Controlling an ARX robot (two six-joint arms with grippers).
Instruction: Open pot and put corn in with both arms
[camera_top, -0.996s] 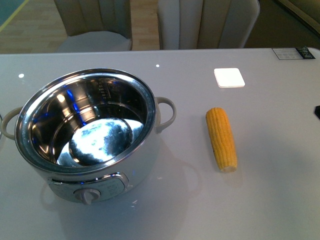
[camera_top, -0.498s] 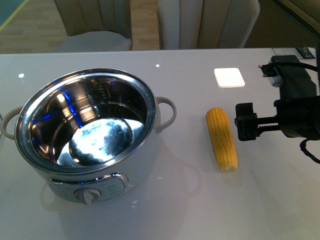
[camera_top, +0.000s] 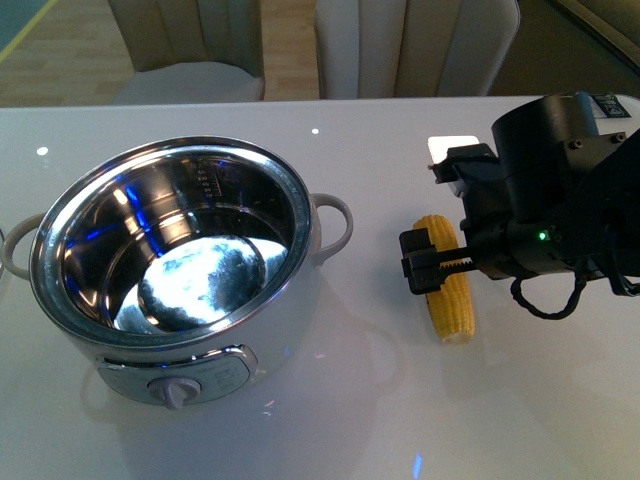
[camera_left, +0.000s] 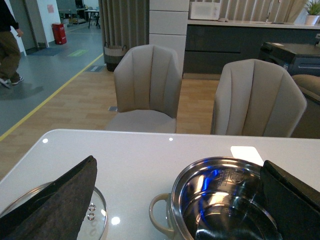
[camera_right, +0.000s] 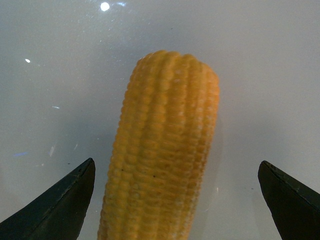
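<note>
The white pot (camera_top: 175, 270) stands uncovered at the table's left, its steel bowl empty, knob facing me. The yellow corn (camera_top: 452, 300) lies on the table right of it. My black right arm (camera_top: 550, 200) reaches in from the right, and its gripper (camera_top: 432, 262) is open over the corn's far half. In the right wrist view the corn (camera_right: 165, 150) lies between the spread fingertips (camera_right: 60, 205), untouched. My left gripper (camera_left: 175, 212) is open and empty, looking over the pot (camera_left: 225, 200); it does not show in the front view.
A glass lid (camera_left: 102, 212) lies flat on the table beside the pot's loop handle (camera_left: 157, 215). A white square pad (camera_top: 440, 150) sits behind the corn, partly covered by the arm. Two beige chairs (camera_top: 400, 45) stand beyond the table's far edge.
My right arm has come in from the right edge, and its open gripper now hangs over the corn. Pot and corn have not moved.
</note>
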